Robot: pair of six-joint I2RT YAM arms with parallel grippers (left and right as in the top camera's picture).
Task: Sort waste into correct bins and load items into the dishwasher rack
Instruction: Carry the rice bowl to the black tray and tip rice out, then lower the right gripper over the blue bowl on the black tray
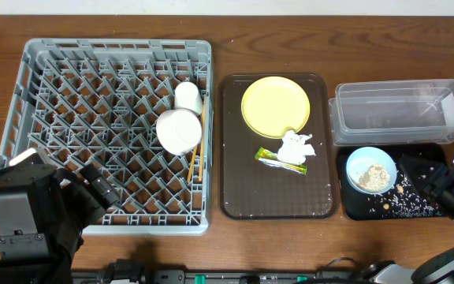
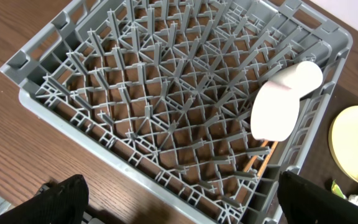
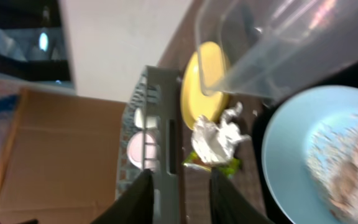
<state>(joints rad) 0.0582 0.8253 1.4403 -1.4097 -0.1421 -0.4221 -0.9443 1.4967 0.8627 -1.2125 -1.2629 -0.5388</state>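
The grey dishwasher rack [image 1: 117, 134] fills the left side. In it lie a small white cup [image 1: 187, 96], a white bowl [image 1: 180, 130] and wooden chopsticks [image 1: 195, 162]. A yellow plate [image 1: 275, 106], a crumpled tissue [image 1: 296, 147] and a yellow-green wrapper [image 1: 273, 158] rest on the brown tray [image 1: 235, 189]. The light blue bowl [image 1: 370, 170], with crumbs in it, sits in the black tray [image 1: 428, 154], where more crumbs [image 1: 408, 201] are scattered. My right gripper [image 3: 180, 202] hovers over the black tray right of the bowl, jaws apart and holding nothing. My left gripper [image 2: 185, 205] stands wide open at the rack's near-left corner.
The clear tub [image 1: 400, 110] stands behind the black tray at the back right, with nothing in it. A cardboard box [image 3: 55, 155] shows beyond the table in the right wrist view. Bare wooden table surrounds the rack and trays.
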